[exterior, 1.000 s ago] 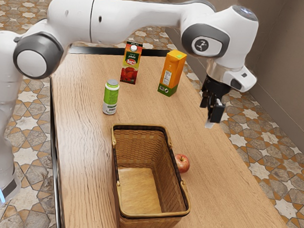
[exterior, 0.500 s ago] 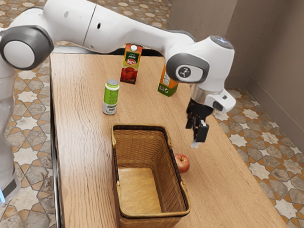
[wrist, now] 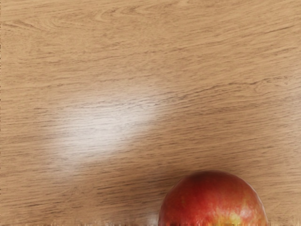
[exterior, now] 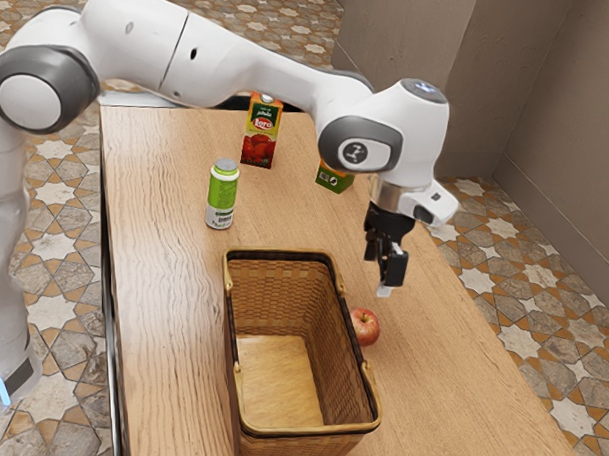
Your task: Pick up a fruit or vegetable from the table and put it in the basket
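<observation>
the arm (exterior: 249, 70) is reaching out, hand (exterior: 386, 276) pointing down near the apple (exterior: 365, 327); i cannot tell how the jaws are standing.

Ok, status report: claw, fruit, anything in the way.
Claw empty, above the table near the apple. Apple on the table, not in the basket. Basket's side close by the apple, might crowd the claw.

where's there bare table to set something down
Bare wood lies between the basket and the edge of the table at the exterior view's left, and between the basket and red carton. Crowded: the apple close beside the basket, gripper nearby.
</observation>
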Tool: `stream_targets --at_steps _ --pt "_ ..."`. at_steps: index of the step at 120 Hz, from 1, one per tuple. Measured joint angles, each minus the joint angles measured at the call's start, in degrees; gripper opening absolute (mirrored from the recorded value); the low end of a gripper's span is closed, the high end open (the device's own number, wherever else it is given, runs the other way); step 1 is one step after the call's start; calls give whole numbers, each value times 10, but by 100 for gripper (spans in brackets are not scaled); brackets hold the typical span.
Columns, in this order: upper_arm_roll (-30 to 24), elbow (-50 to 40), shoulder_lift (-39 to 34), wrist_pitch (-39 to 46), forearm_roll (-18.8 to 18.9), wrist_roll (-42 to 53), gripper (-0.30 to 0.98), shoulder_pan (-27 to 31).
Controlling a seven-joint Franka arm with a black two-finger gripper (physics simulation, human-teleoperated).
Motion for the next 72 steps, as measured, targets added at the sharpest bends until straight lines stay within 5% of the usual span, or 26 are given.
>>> stream_targets --at_steps 72 --pt "-6 -24 -2 26 1 0 69 -6"
